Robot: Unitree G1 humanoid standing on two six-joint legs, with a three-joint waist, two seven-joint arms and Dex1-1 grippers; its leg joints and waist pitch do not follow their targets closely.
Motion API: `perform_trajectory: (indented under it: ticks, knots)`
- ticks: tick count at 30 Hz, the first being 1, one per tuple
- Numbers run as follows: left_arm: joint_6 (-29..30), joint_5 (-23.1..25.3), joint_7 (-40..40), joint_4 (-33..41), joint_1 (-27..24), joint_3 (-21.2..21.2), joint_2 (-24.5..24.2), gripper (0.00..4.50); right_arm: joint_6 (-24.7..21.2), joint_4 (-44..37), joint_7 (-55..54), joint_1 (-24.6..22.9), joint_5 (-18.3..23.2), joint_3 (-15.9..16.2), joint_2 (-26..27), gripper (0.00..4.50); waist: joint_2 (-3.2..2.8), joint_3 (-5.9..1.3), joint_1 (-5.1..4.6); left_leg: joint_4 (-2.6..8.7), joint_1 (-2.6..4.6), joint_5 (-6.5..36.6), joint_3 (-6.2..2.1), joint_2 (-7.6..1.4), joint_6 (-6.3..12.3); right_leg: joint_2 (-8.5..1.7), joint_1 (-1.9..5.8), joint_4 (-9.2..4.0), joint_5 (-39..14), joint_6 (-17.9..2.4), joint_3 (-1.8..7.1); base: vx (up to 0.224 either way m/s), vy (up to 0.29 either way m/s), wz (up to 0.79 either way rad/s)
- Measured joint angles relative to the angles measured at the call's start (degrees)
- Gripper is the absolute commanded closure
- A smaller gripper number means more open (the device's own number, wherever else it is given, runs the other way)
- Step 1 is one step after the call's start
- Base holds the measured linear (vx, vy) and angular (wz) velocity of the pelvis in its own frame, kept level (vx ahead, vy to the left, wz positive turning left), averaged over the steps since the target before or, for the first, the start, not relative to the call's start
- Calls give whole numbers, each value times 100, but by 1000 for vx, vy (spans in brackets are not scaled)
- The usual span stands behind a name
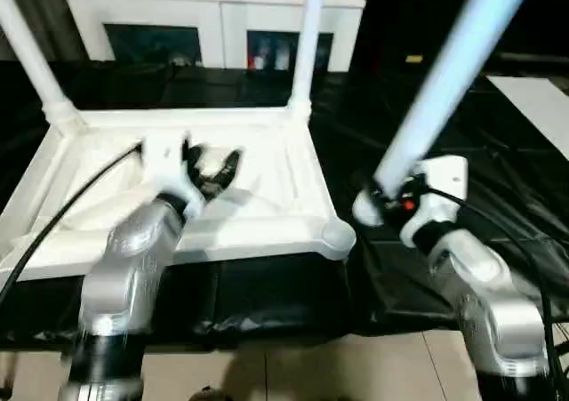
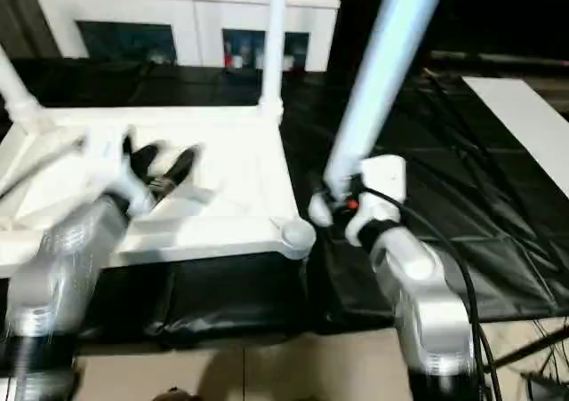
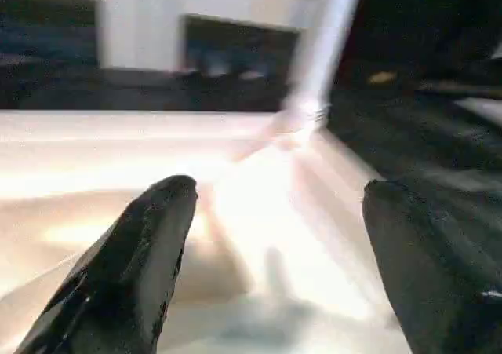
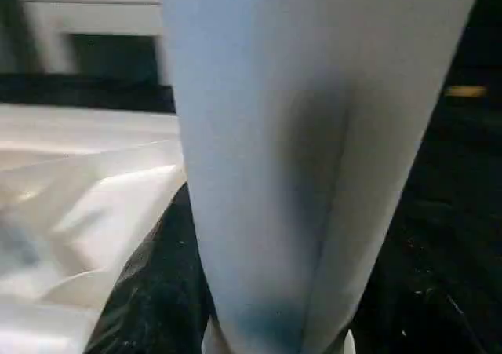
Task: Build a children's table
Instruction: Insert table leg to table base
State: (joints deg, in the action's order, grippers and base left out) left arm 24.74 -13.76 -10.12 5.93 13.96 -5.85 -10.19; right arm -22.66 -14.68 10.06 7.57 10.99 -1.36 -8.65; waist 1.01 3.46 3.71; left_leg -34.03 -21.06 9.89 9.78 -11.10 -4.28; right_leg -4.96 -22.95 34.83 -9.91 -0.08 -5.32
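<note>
The children's table lies upside down, its white top (image 1: 267, 214) showing the ribbed underside. Two legs stand in the far corners, one on the left (image 1: 27, 54) and one on the right (image 1: 307, 45). The near right corner socket (image 1: 339, 235) holds nothing. My left gripper (image 1: 212, 165) hovers over the middle of the underside, open, with nothing between its black fingers (image 3: 133, 268). Just right of the near right socket, my right gripper (image 1: 384, 201) is shut on the lower end of a third leg (image 1: 444, 81). That leg slants up and to the right.
A white cabinet (image 1: 213, 10) with glass doors stands behind the table. Black sheeting (image 1: 267, 299) covers the ground under and to the right of the top. A white board (image 1: 542, 108) lies at far right. A black cable (image 1: 71, 201) runs along my left arm.
</note>
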Motion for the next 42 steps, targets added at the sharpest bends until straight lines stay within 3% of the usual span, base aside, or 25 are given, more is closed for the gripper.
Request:
perform_trajectory:
  ticks: [2,9,14,18,29,42]
  knots:
    - [-124,90,224,244,-389,-34,186,69,301,-105,-220,-264,-86,-25,187,264,-27,-14,-33,2,-1,1,-1,4,1,-1,6,-12,-3,5,2,0,0,0]
    - [-485,16,-81,375,-715,22,161,69,542,0,-91,-726,-132,-31,190,264,-89,-35,-92,6,-15,2,-13,4,4,9,16,-68,13,32,4,0,0,0]
    - [-809,176,-8,246,-889,209,343,69,546,153,148,-729,-26,230,245,264,-94,-38,-181,7,-25,5,-11,5,9,9,10,-74,16,34,8,0,0,0]
    - [-958,370,73,175,-910,297,343,69,412,179,153,-724,-4,386,362,264,-91,-39,-177,17,-25,6,-12,4,10,12,8,-73,16,33,7,0,0,0]
    - [-1439,371,10,178,-964,286,369,69,389,277,375,-572,-62,533,159,264,-72,-51,-171,16,-22,9,-10,6,16,11,12,-75,16,33,13,0,0,0]
    - [-1450,390,-29,177,-964,286,369,69,386,276,399,-572,-60,567,159,264,-67,-54,-172,16,-20,9,-8,6,16,11,12,-75,17,33,16,0,0,0]
